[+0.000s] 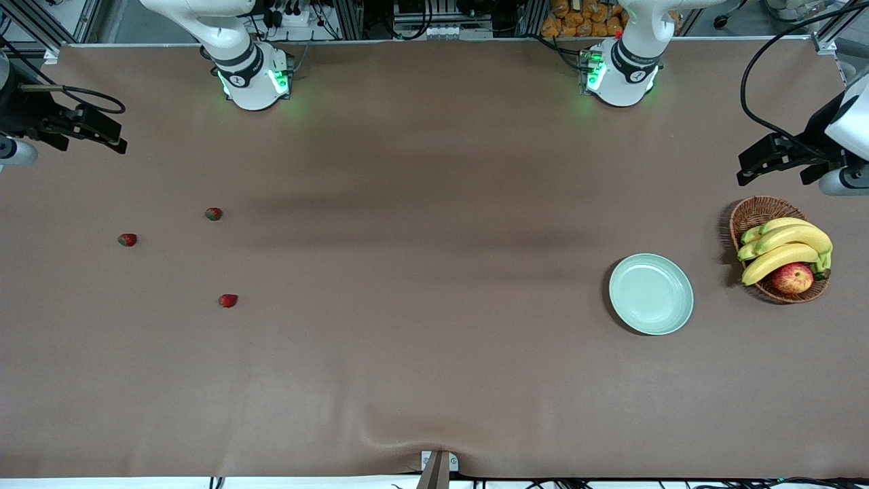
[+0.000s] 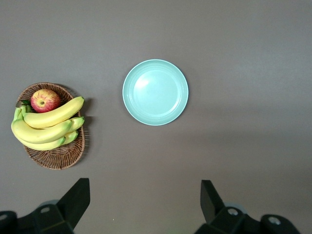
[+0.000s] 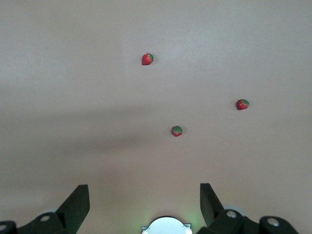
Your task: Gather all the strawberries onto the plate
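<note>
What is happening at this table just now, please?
Nothing is being handled yet. Three strawberries lie on the table toward the right arm's end, and the plate beside the basket holds nothing. The left gripper waits open above the plate area; the right gripper hangs open over the berries.

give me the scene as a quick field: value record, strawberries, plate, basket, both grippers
strawberries: three on the table, none in the plate, all toward the right arm's end; one farthest from the front camera, one nearest the table's end, one nearest the front camera
plate: mint green, empty, toward the left arm's end
basket: wicker, beside the plate, holding bananas and an apple
left gripper: open, empty, waiting above the basket end
right gripper: open, empty, up above the strawberry end
</note>
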